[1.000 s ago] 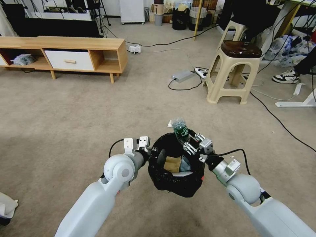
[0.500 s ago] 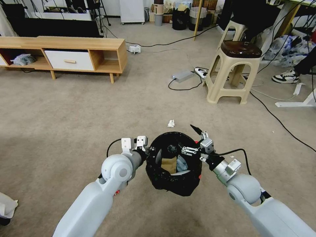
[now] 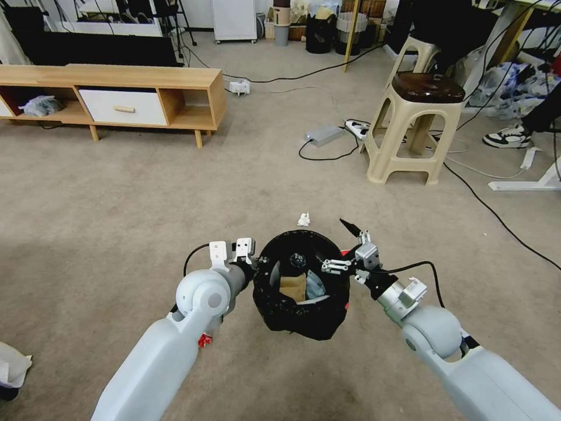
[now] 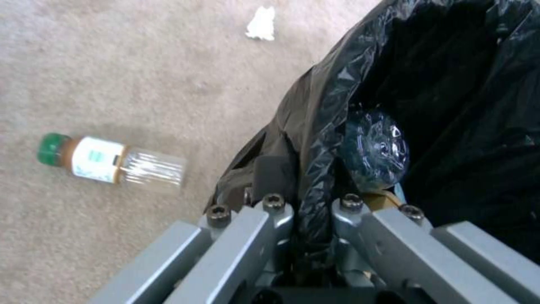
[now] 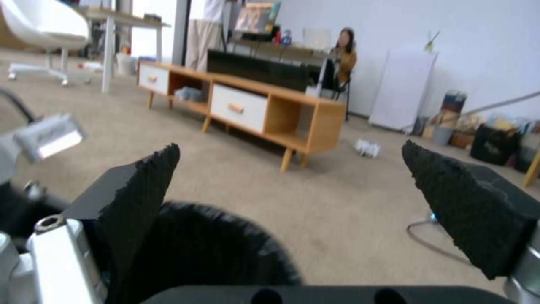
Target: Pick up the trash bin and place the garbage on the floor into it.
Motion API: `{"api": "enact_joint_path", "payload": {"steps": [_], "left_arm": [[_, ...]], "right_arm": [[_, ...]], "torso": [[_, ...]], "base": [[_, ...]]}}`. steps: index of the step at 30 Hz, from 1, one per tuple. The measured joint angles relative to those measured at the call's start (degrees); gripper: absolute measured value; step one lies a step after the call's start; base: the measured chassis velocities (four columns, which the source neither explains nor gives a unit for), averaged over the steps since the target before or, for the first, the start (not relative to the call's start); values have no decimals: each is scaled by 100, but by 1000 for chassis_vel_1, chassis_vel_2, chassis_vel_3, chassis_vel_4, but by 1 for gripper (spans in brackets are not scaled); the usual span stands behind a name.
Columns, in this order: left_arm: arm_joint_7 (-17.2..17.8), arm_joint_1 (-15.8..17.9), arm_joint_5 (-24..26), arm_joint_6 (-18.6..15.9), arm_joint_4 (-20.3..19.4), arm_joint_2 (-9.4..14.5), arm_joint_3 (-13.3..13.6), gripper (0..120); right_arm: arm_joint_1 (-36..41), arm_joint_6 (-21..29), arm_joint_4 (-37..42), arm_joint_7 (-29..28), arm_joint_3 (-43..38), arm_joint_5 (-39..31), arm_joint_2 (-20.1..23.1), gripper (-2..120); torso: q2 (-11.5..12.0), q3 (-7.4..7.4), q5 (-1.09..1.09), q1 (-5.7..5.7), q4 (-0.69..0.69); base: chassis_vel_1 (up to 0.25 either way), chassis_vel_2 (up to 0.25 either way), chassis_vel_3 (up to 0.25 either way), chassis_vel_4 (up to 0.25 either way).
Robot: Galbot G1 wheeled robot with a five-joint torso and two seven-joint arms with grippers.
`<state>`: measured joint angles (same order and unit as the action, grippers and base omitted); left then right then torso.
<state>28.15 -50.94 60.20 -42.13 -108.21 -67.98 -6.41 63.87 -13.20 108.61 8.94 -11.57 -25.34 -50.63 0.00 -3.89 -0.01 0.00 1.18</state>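
1. Arms: smooth pale grey shells with rounded elbow joints and silver wrist collars.
2. Cables: a black cable loops beside each wrist.
3. Left gripper point(image 4: 306, 236): grey metal links fastened with dark hex-socket screws.
4. Right gripper point(image 5: 292, 202): black, rough-textured wedge pads point(image 5: 141, 190) on silver mounts.

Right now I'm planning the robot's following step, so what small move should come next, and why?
Probably swing the open right gripper off the trash bin out to the right, away from the white paper wad just beyond the rim. Its fingers hold nothing, a bottle already lies inside the bag, and the left gripper clamps the rim. Another bottle lies on the floor.
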Motion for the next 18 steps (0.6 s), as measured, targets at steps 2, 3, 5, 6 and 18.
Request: {"api": "enact_joint_path", "payload": {"steps": [2, 3, 5, 6, 18], "left_arm": [[15, 0, 42, -1, -32, 21, -96, 0], [24, 5, 79, -1, -71, 37, -201, 0], [31, 16, 115, -1, -125, 54, -335, 0], [40, 28, 137, -1, -186, 80, -471, 0], [39, -152, -44, -1, -615, 298, -1474, 0]], "right_arm": [[-11, 6, 75, 0, -97, -45, 9, 100], [-30, 16, 148, 0, -192, -86, 12, 100], [-58, 43, 246, -8, -319, -148, 15, 100], [-88, 75, 352, -30, -442, -207, 15, 100], [-297, 365, 865, -759, -919, -381, -104, 100]], "torso": [[0, 0, 0, 0, 0], [0, 0, 0, 0, 0], [0, 0, 0, 0, 0], [0, 0, 0, 0, 0], [0, 0, -1, 0, -1]], "base": [[0, 0, 0, 0], [0, 0, 0, 0], [0, 0, 0, 0], [0, 0, 0, 0], [0, 0, 0, 0]]}}
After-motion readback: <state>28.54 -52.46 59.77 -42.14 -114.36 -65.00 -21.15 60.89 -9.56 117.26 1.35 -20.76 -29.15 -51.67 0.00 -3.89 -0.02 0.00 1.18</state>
